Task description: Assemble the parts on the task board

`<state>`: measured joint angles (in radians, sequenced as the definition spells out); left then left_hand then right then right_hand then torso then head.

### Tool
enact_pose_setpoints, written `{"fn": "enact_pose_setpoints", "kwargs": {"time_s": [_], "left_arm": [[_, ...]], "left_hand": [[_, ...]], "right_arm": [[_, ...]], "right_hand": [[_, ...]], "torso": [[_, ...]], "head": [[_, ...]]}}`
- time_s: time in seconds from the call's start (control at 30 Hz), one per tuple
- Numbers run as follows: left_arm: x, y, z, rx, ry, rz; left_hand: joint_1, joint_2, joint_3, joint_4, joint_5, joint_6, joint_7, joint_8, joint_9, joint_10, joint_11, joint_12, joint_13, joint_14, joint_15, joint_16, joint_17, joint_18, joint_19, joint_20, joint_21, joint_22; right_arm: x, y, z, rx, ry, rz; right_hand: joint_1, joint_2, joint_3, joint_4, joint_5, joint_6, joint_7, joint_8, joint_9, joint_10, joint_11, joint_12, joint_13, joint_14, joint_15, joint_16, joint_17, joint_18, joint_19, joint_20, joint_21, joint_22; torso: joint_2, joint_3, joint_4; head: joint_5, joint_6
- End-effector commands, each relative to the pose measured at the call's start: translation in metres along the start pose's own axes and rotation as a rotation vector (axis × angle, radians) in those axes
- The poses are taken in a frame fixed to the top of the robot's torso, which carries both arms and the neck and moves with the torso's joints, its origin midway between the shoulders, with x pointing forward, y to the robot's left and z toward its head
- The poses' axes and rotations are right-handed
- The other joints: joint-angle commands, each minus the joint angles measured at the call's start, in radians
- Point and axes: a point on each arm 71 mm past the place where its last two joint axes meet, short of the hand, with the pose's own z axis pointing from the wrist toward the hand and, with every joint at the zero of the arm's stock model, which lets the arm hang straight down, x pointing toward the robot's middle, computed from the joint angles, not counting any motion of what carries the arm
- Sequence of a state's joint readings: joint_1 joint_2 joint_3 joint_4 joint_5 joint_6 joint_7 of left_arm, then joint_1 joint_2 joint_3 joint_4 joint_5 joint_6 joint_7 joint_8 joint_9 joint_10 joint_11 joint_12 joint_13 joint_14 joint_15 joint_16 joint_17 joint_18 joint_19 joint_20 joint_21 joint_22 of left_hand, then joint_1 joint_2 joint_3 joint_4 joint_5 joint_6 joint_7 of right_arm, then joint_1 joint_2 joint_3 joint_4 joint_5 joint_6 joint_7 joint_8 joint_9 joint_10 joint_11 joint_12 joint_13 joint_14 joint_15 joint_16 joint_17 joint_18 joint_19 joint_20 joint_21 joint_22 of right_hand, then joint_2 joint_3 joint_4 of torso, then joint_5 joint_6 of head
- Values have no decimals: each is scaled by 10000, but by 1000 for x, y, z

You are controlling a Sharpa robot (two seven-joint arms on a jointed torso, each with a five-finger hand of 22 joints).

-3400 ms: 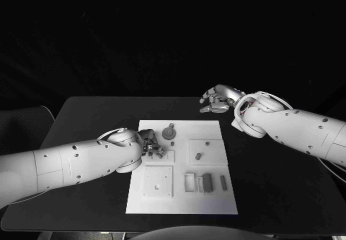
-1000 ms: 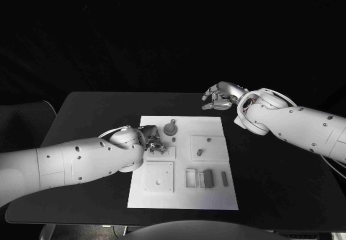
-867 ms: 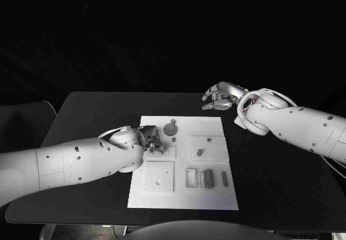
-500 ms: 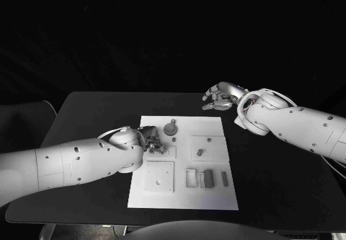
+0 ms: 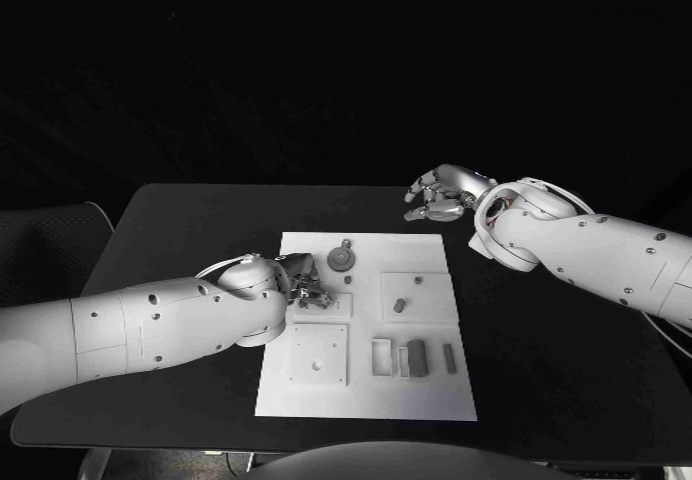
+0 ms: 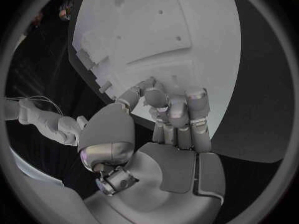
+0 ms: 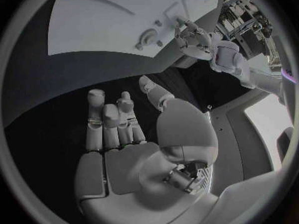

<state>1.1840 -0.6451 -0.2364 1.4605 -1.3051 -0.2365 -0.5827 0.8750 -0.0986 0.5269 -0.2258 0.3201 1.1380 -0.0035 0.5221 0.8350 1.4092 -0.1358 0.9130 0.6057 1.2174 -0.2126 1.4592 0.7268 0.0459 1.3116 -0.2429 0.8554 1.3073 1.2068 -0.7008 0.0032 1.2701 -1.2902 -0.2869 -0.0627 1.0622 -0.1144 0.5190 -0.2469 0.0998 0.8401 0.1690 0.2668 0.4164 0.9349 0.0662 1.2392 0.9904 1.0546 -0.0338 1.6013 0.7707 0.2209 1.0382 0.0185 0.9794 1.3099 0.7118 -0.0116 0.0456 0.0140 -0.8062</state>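
Note:
The white task board point(image 5: 364, 385) lies in the middle of the black table. My left hand point(image 5: 303, 281) hovers over the raised square at the board's left side, its fingers curled together and the tips meeting just above the board point(image 6: 181, 30). In the left wrist view the left hand point(image 6: 168, 117) hides whatever may be between its fingertips. A round grey part point(image 5: 340, 259) stands just beyond it. My right hand point(image 5: 440, 196) hangs past the board's far right corner, fingers apart and holding nothing. The right wrist view shows the right hand point(image 7: 121, 129) bare, with the left hand point(image 7: 198, 41) at the board point(image 7: 106, 20).
Two small grey pegs point(image 5: 397, 303) point(image 5: 414, 281) stand in the right square block. Near the board's front sit a white frame point(image 5: 381, 357), a dark bar point(image 5: 415, 357) and a thinner bar point(image 5: 447, 357). A square plate point(image 5: 317, 365) lies at the front left.
My left hand's fingertips have crept slightly along the left square of the board. The right hand has stayed where it was.

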Motion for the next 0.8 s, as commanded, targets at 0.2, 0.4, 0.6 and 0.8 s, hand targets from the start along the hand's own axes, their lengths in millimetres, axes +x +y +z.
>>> {"fn": "enact_pose_setpoints", "kwargs": {"time_s": [0.2,0.4,0.6,0.8], "left_arm": [[3,3,-1,-140,298,-108],[3,4,-2,-177,299,-143],[3,3,-2,-154,341,-166],[3,4,-3,-170,363,-164]], "left_hand": [[511,607,372,-305,44,1291,-409,28,9,-157,-65,63,-8,160,-264,37,-15,199,66,-3,51,179],[509,607,375,-309,44,1289,-409,31,9,-158,-66,67,-9,161,-264,37,-16,200,67,-3,52,179],[507,607,377,-313,44,1287,-409,35,9,-160,-67,70,-10,162,-265,37,-18,201,68,-2,53,179],[508,608,382,-319,44,1285,-410,39,9,-162,-68,73,-11,163,-266,37,-19,202,69,-2,54,179]], "right_arm": [[1,0,0,-20,133,5],[1,0,0,-10,134,6],[2,0,0,-16,146,9],[2,0,0,-12,160,9]], "right_hand": [[-89,14,4,61,40,-19,73,-39,-16,-44,-12,51,-15,40,-61,-46,15,408,6,-96,-47,86],[-91,12,4,63,39,-20,74,-39,-18,-45,-12,54,-19,41,-61,-46,16,408,6,-96,-47,86],[-91,12,5,65,40,-21,74,-39,-19,-46,-11,57,-23,41,-61,-46,16,408,6,-97,-47,86],[-91,12,5,67,40,-22,74,-38,-20,-48,-11,60,-28,41,-61,-46,17,408,6,-97,-47,86]], "torso": [[1,5,-2],[-4,3,-2],[-3,-1,0],[-2,2,1]], "head": [[5,-3],[10,9],[10,20],[15,37]]}}
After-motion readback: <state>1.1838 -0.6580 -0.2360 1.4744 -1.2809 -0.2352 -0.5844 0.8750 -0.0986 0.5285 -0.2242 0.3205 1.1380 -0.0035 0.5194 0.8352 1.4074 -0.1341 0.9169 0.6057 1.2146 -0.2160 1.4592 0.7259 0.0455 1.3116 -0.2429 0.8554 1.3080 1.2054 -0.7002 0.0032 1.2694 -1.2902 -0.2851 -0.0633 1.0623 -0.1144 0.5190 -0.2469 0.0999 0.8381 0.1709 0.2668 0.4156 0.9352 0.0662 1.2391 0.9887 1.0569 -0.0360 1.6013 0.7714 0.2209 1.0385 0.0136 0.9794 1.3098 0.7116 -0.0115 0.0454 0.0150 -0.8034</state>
